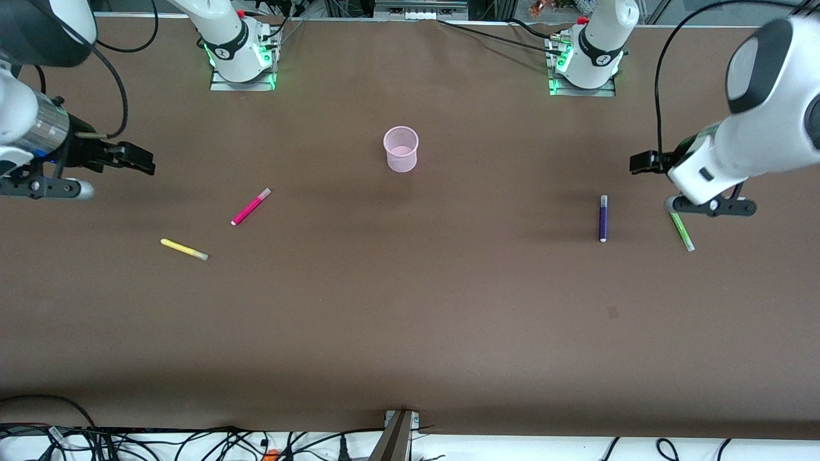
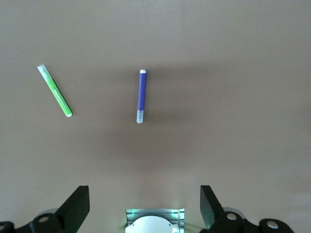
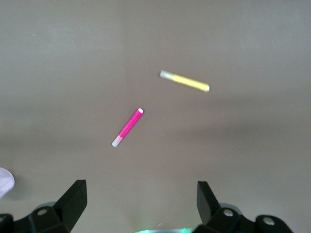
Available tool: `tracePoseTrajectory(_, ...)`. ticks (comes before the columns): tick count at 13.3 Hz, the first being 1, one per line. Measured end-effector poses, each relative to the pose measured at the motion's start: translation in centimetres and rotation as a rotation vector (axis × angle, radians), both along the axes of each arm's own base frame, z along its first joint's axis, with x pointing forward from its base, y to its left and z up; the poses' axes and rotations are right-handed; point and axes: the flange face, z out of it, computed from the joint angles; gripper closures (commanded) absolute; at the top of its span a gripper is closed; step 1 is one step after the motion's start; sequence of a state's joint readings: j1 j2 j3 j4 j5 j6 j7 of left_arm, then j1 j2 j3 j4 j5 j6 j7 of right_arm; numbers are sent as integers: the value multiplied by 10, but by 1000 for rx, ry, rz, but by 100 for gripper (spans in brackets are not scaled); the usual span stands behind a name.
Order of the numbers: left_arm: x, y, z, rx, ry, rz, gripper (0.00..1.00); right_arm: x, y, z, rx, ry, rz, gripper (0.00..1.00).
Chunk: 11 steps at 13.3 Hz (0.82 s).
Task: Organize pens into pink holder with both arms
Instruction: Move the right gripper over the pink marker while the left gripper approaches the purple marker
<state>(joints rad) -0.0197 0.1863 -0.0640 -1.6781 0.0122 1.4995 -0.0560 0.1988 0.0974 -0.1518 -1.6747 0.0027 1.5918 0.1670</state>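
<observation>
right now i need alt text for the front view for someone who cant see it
A brown table holds an empty pink holder and four loose pens: magenta pen and yellow pen toward the right arm's end, purple pen and green pen toward the left arm's. Both the right gripper and left gripper hover open.

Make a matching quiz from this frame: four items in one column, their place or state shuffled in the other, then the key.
Column 1:
1. pink holder
2. purple pen
3. yellow pen
4. left pincer

Column 2:
A. lies flat toward the right arm's end, nearer the front camera than the magenta pen
B. open, holding nothing, up above the table
C. stands upright mid-table, no pens in it
D. lies flat toward the left arm's end, beside the green pen

Pairs: 1-C, 2-D, 3-A, 4-B
</observation>
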Motion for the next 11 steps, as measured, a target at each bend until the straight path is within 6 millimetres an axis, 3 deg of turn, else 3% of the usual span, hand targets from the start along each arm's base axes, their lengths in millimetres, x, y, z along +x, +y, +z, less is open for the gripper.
tracePoseTrajectory(3,20,19,-54,25,-3,14,0,11,19,-46,-42,63,-109,1)
tracePoseTrajectory(5,23,23,-89,51,-38,-5,0,17,26,-85,-62,74,-156,1)
tracePoseTrajectory(11,-3,18,-204,35,-197,-111,0,-8,20,-212,-94,31,-314,1)
